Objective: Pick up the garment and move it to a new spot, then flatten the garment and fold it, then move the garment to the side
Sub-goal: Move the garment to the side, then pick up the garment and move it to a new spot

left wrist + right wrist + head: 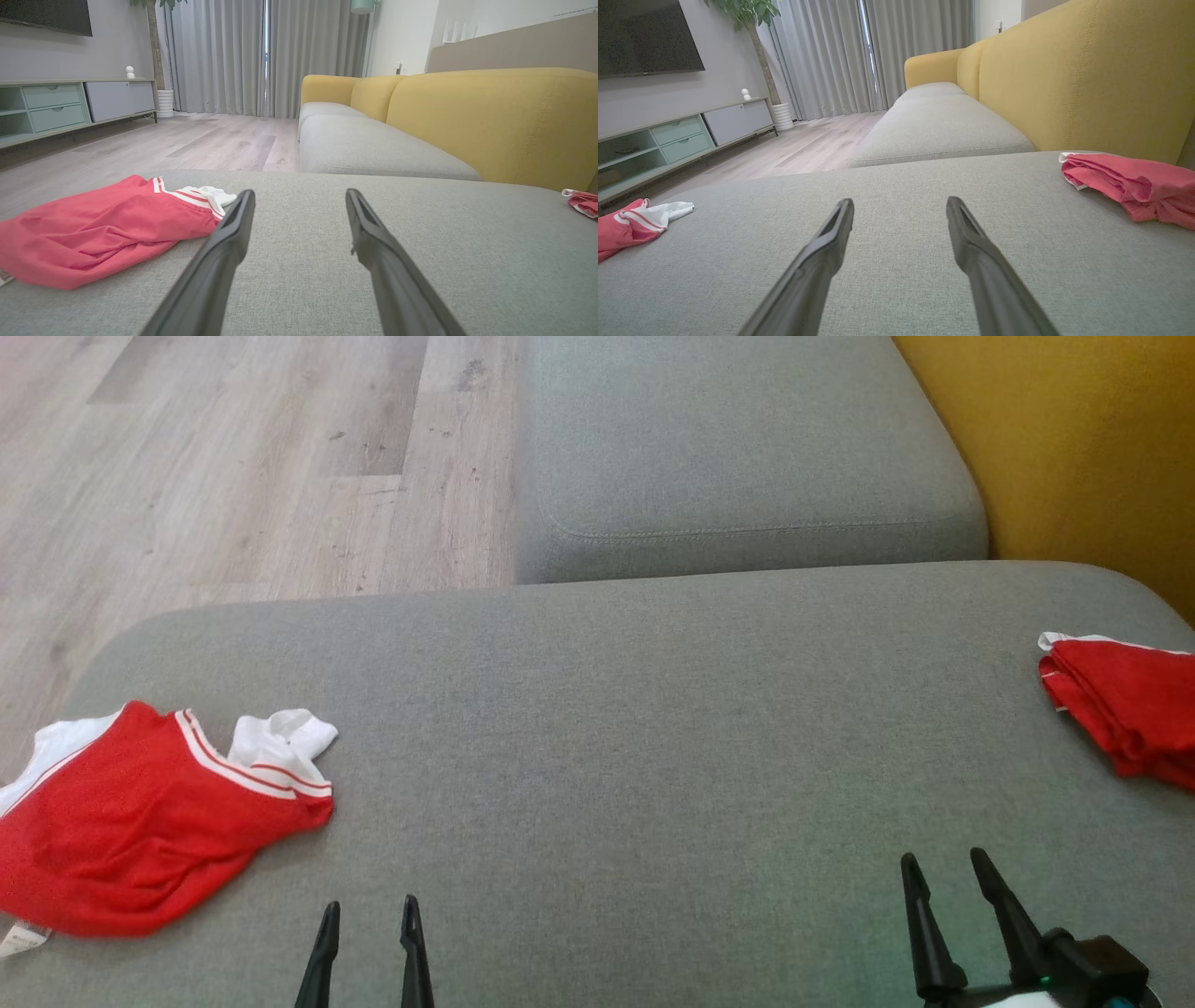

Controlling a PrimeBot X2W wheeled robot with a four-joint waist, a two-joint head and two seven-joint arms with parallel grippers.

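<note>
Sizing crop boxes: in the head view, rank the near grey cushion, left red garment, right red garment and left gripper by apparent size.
1. near grey cushion
2. left red garment
3. right red garment, cut off by the frame edge, so its true extent is unsure
4. left gripper, two thin fingers

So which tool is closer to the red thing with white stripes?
Left. The left tool is just beside the striped red garment, open and not touching. The right tool is far across the cushion, near the folded red garment.
</note>
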